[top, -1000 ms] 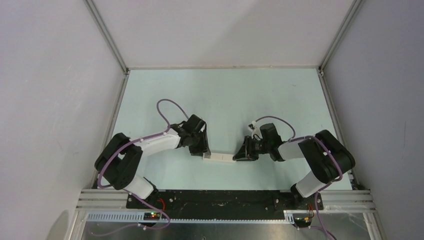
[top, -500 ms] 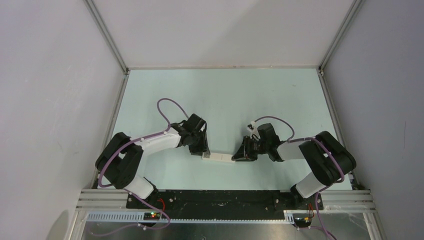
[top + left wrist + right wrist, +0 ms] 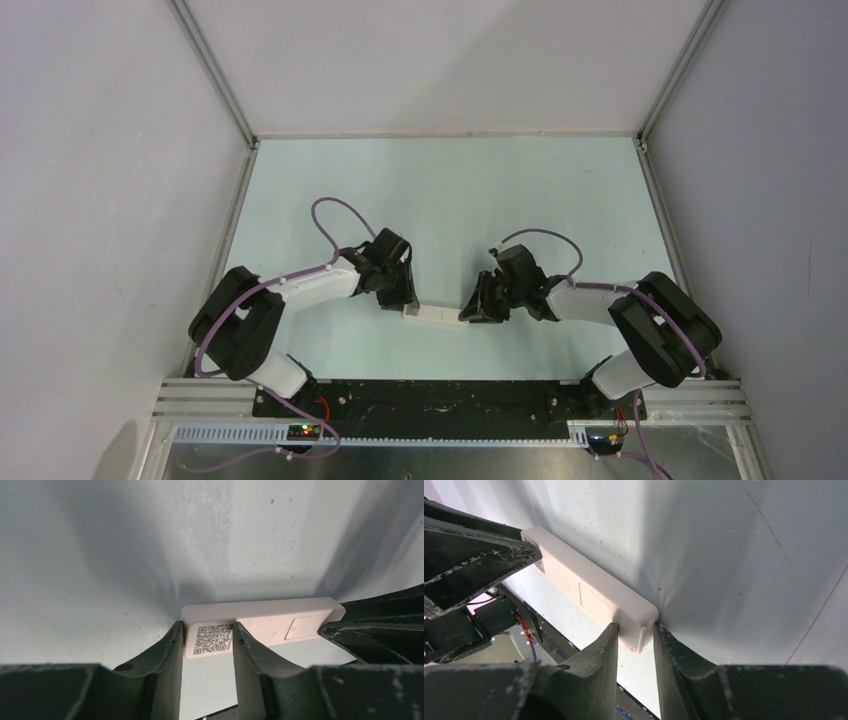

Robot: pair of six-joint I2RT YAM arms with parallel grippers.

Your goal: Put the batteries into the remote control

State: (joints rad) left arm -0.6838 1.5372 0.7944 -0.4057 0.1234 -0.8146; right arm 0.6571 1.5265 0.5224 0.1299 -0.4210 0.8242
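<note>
The remote control [image 3: 436, 315] sits in the middle of the pale green surface [image 3: 450, 190], towards its near edge, lying left to right between the two arms. The left claw [image 3: 408, 306] pinches its left end, and the right claw [image 3: 472, 313] pinches its right end, so the white bar spans the gap between them. Whether it touches the surface or hangs just above it cannot be told.

In the left wrist view, the two dark fingers [image 3: 172, 647] close on either side of the bar's end, right at a square QR label [image 3: 212, 638]. Further along the same face is a rectangular panel [image 3: 304, 627] outlined in the plastic (it carries a faint small marking). The other claw's dark tip meets the far end of the bar at the right edge of that view.

In the right wrist view, the fingers [image 3: 606, 642] squeeze the rounded end of the bar from both sides. The rest of it runs up and left to the opposing claw.

From above, both arms bend inward from their bases, and a purple cable [image 3: 335, 205] loops over the left wrist
</note>
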